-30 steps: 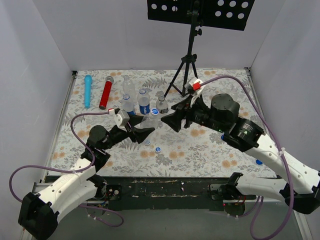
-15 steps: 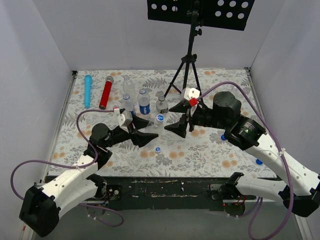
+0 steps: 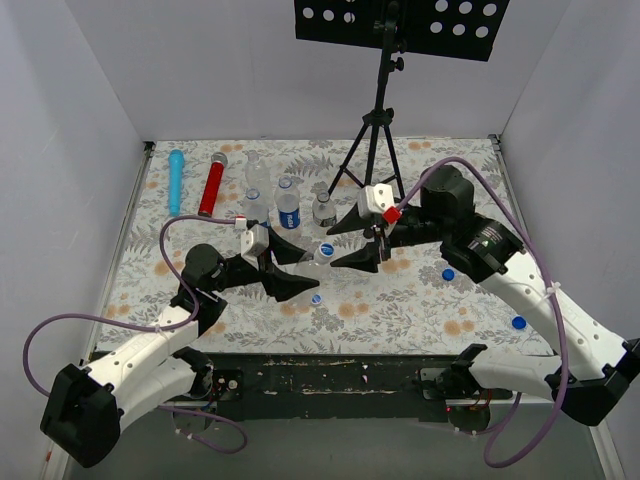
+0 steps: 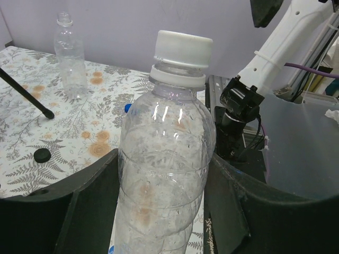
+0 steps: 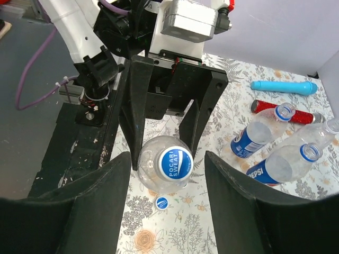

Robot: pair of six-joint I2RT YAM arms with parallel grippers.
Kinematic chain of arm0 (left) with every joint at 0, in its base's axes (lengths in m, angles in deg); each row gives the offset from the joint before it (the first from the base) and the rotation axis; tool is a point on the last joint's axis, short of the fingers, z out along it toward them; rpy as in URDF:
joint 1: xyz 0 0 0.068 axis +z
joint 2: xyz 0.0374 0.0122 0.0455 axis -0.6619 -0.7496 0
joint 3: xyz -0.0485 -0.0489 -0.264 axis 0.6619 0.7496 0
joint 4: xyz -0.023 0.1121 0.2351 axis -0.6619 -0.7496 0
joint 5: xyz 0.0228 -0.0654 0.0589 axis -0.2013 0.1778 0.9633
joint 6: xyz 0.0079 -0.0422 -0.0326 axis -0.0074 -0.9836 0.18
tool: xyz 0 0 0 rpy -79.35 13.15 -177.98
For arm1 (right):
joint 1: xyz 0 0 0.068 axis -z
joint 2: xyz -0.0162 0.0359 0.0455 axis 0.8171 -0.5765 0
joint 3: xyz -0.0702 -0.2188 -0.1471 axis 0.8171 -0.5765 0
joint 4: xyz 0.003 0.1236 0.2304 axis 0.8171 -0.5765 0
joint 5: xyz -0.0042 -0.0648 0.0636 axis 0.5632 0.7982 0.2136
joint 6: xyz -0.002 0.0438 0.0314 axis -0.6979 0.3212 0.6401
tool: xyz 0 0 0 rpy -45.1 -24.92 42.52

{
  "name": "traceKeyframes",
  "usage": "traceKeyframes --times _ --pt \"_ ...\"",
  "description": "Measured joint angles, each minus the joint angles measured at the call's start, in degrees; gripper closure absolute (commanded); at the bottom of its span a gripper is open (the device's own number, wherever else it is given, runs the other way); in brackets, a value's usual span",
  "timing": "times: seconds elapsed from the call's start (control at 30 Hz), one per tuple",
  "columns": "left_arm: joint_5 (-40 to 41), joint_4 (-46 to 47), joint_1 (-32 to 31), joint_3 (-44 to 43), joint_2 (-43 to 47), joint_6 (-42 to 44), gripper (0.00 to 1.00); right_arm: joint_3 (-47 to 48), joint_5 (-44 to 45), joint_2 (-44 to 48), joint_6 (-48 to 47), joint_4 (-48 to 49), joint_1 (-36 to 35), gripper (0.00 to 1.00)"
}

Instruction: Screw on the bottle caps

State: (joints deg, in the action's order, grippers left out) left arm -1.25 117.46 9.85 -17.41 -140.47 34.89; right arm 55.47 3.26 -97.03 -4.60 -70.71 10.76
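In left gripper (image 4: 163, 156) — bottle (image 4: 165, 203), base cut off.

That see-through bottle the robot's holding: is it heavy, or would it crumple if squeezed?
The clear ribbed plastic bottle looks empty, so probably very light. Its thin walls would likely dent under a hard squeeze from the black fingers. Round and smooth, it may roll if laid down.

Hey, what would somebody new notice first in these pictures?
Centrally, the left end effector grips a clear plastic bottle, aiming its blue screw cap at the right end effector, whose open jaws flank the cap without touching. A tall black tripod stand rises behind them, and a long blue cylinder and a red cylinder lie at the far left.
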Motion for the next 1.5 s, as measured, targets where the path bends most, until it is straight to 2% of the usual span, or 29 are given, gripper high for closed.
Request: traceKeyframes --times 0.47,0.77,0.93,1.03,1.1,1.27,1.4,1.5 --pt "-3.1 1.0 0.0 -0.2 0.0 -0.5 0.85 0.9 -4.3 -3.8 -2.8 -0.6 0.0 0.57" --pt "-3.7 1.3 0.0 -0.2 0.0 -0.9 0.84 0.9 -5.6 -4.9 -3.7 -2.0 0.0 0.56" --pt "-3.7 1.9 0.0 -0.2 0.0 -1.0 0.84 0.9 -5.9 -5.4 -3.5 -2.3 0.0 0.71" --pt "-2.8 1.5 0.0 -0.2 0.3 -0.3 0.85 0.7 -5.6 -5.4 -1.7 -1.6 0.0 0.87" --pt "-1.2 0.0 0.0 -0.2 1.0 1.0 0.85 0.0 -4.8 -5.2 0.2 -0.2 0.0 0.89" --pt "6.4 -5.9 -1.0 -0.2 4.1 5.9 0.87 -2.6 3.0 -4.3 7.6 4.9 -1.3 0.92" --pt "15.4 -10.1 -3.2 0.2 7.2 10.1 0.89 -2.8 17.9 -3.7 16.3 6.2 -6.0 0.91" --pt "22.5 -12.1 -5.0 1.0 8.6 12.5 0.90 -3.4 31.1 -3.7 24.1 6.6 -10.0 0.83"
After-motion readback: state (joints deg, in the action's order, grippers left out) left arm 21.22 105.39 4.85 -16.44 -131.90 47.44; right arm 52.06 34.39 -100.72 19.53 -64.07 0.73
